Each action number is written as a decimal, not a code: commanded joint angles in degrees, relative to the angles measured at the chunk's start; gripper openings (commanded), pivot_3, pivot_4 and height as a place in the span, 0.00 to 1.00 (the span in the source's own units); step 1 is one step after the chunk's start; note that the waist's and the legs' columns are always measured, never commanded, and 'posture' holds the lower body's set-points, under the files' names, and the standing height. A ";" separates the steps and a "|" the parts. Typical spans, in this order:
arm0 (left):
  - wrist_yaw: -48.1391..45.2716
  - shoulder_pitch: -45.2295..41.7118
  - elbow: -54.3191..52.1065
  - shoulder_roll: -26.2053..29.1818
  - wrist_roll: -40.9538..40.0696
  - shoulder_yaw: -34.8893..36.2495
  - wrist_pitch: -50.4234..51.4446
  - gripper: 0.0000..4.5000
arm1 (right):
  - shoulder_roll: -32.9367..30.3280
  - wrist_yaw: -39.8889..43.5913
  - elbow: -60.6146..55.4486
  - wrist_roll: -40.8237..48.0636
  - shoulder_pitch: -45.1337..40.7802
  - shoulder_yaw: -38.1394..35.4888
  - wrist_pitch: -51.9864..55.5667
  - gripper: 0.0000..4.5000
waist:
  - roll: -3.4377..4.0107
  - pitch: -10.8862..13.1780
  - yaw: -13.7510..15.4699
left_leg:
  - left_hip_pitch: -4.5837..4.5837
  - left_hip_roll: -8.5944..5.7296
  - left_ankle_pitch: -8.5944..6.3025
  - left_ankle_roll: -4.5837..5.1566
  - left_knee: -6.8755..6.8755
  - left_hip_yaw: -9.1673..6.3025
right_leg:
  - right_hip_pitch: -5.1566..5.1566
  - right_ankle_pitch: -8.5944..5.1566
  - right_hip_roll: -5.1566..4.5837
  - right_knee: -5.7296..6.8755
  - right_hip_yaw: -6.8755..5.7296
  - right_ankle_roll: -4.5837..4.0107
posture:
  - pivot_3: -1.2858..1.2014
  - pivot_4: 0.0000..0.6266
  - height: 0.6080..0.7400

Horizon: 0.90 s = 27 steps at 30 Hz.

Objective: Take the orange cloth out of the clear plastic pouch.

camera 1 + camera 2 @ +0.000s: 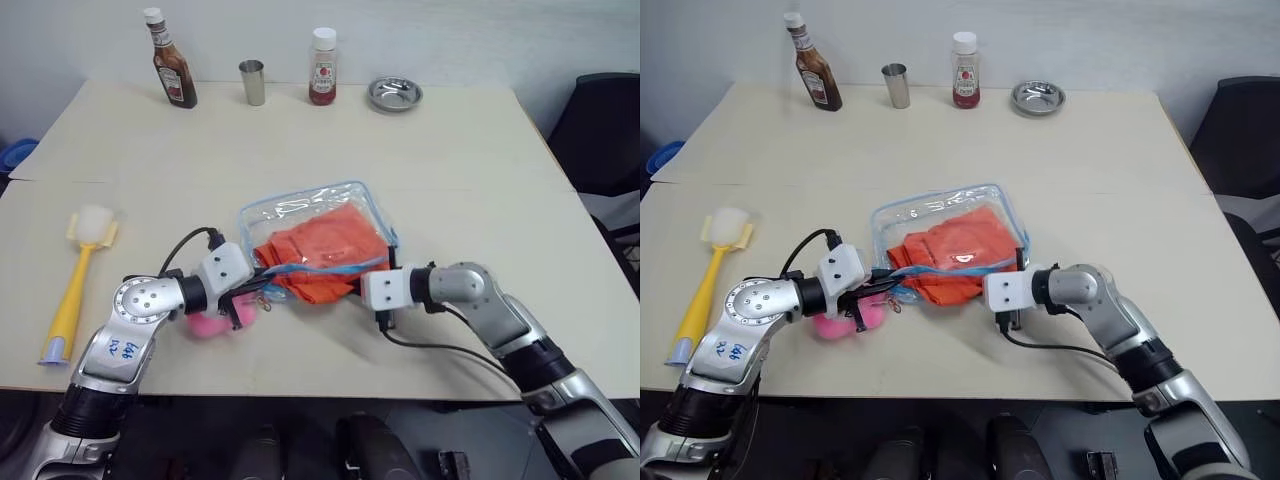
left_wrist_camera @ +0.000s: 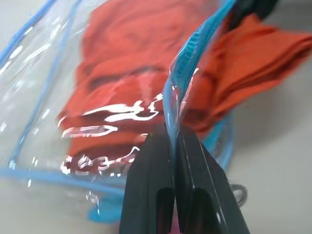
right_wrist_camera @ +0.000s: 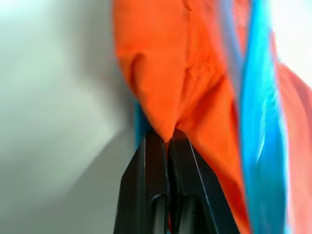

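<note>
The clear plastic pouch (image 1: 300, 206) with light blue edging lies flat in the middle of the table. The orange cloth (image 1: 325, 248) is partly inside it, and a fold bulges out of the open near edge. My left gripper (image 2: 171, 132) comes in from the left and is shut on the pouch's blue zip edge (image 2: 187, 68). From the right, my right gripper (image 3: 168, 137) is shut on a corner of the orange cloth (image 3: 161, 92) just outside the pouch mouth. Both grippers meet at the pouch's near side (image 1: 320, 285).
A pink plush toy (image 1: 208, 323) lies under my left wrist. A yellow brush (image 1: 75, 290) rests at the left. Along the far edge stand a brown sauce bottle (image 1: 172, 65), a metal cup (image 1: 253, 82), a white-capped bottle (image 1: 323, 68) and a metal bowl (image 1: 394, 94). A black chair (image 1: 600, 130) stands at the right.
</note>
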 commanded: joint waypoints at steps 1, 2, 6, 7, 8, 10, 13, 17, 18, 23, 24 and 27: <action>2.25 -2.01 3.31 0.71 1.48 2.44 -1.53 0.00 | -6.51 7.27 -6.85 5.31 3.34 -1.88 -6.08 0.00 | 0.01 0.00 0.32 | 0.00 -0.02 0.00 0.00 0.00 0.00 | 0.00 0.00 -0.02 0.01 -0.01 0.00 | 0.52 0.24 1.00; 2.28 -2.61 4.17 0.78 1.60 2.50 -1.78 0.00 | -8.68 8.54 -7.90 6.22 4.91 -2.38 -6.93 0.00 | 0.01 0.00 0.35 | 0.00 -0.02 -0.01 0.01 0.00 0.00 | 0.01 0.00 -0.02 -0.01 0.00 0.00 | 0.52 0.24 1.00; 1.98 -4.19 6.17 1.09 1.86 2.27 -2.61 0.00 | -14.66 10.58 -11.57 8.88 10.33 -5.06 -7.97 0.00 | 0.00 0.00 0.51 | 0.01 -0.02 -0.02 0.04 0.01 0.00 | 0.04 0.00 -0.03 -0.05 0.00 0.00 | 0.52 0.24 1.00; 1.71 -4.41 6.42 1.19 1.91 2.11 -2.94 0.00 | -15.66 10.30 -12.22 9.29 11.57 -6.09 -7.62 0.00 | 0.00 0.00 0.43 | 0.02 -0.01 -0.01 0.03 0.01 0.00 | 0.05 0.00 -0.02 -0.04 0.00 0.00 | 0.52 0.24 1.00; 1.51 -4.55 6.60 1.25 1.95 2.00 -3.19 0.00 | -16.30 10.10 -12.70 9.54 12.45 -6.86 -7.30 0.00 | 0.00 0.00 0.36 | 0.02 0.00 -0.01 0.02 0.01 0.01 | 0.04 0.00 -0.01 -0.03 0.01 0.00 | 0.52 0.24 1.00; 1.22 -4.71 6.73 1.35 2.07 1.86 -3.32 0.00 | -18.07 9.62 -12.91 9.76 14.51 -9.03 -7.09 0.00 | 0.00 0.00 0.40 | 0.03 0.02 -0.01 0.01 0.01 0.01 | 0.03 0.00 0.02 -0.01 0.01 0.00 | 0.52 0.24 1.00; 0.58 -4.81 6.98 1.57 2.21 1.69 -3.61 0.00 | -20.97 9.05 -12.97 10.50 18.30 -13.23 -6.45 0.00 | 0.00 0.00 0.56 | 0.02 0.01 0.00 0.01 0.01 0.02 | 0.04 0.00 0.00 -0.02 0.02 0.00 | 0.52 0.24 1.00; -0.53 -4.49 7.13 1.98 2.47 1.24 -4.68 0.00 | -24.22 8.13 -11.78 11.63 23.83 -19.25 -5.53 0.00 | 0.00 0.00 0.62 | 0.02 0.00 -0.01 0.01 0.01 0.01 | 0.04 0.00 -0.01 -0.03 0.01 0.00 | 0.52 0.24 1.00; -0.97 -4.35 7.09 2.12 2.51 1.10 -5.01 0.00 | -24.95 7.71 -10.43 11.72 25.24 -21.19 -5.50 0.00 | 0.00 0.00 0.60 | 0.02 0.00 -0.01 0.01 0.01 0.01 | 0.05 0.00 -0.01 -0.02 0.01 0.00 | 0.52 0.24 1.00; -2.87 -3.01 6.45 2.92 2.81 0.51 -6.83 0.00 | -26.74 4.79 -1.15 11.56 28.01 -28.95 -5.03 0.00 | 0.00 0.00 0.58 | 0.04 -0.01 0.00 0.01 0.01 0.05 | 0.07 0.00 0.00 -0.03 0.04 0.00 | 0.52 0.24 1.00; -3.34 -2.64 6.13 3.09 2.61 0.45 -6.90 0.00 | -26.74 3.90 1.03 11.73 27.80 -30.28 -4.54 0.00 | 0.00 0.00 0.54 | 0.05 -0.01 0.00 0.01 0.01 0.06 | 0.07 0.00 0.00 -0.03 0.05 0.00 | 0.52 0.24 1.00; -4.09 -1.94 5.42 3.56 2.55 0.23 -7.13 0.00 | -26.07 2.22 5.38 12.96 26.83 -33.04 -2.88 0.00 | 0.00 0.00 0.51 | 0.06 0.01 0.00 0.01 0.01 0.08 | 0.06 0.00 0.02 -0.01 0.06 0.00 | 0.52 0.24 1.00</action>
